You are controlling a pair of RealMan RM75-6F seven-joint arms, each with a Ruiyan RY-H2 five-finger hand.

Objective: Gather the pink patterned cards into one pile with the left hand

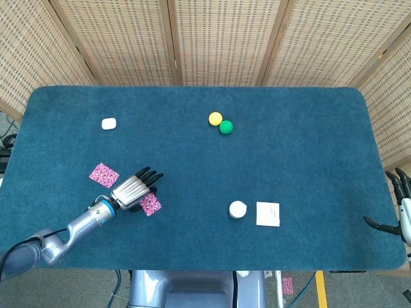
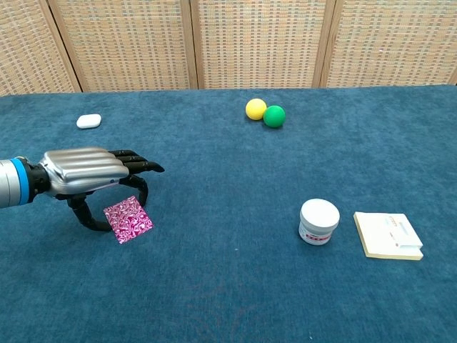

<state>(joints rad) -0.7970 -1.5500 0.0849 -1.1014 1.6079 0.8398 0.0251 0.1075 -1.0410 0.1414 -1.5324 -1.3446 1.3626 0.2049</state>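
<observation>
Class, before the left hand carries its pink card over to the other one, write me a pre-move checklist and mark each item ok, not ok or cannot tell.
1. Left hand is at the near pink card, fingers around its edge: ok.
2. Card firmly pinched and lifted off the table: cannot tell.
3. Second pink card lies flat and uncovered as the target: ok.
4. Path between the two cards holds no objects: ok.
5. Right hand waits off the table's far edge: ok.
6. Cards already in one pile: not ok.

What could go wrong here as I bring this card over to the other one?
The left hand appears to pinch the near pink patterned card only by one edge, so it may slip out. The far pink patterned card lies flat on the blue felt table; a sideways approach could push it away.
</observation>
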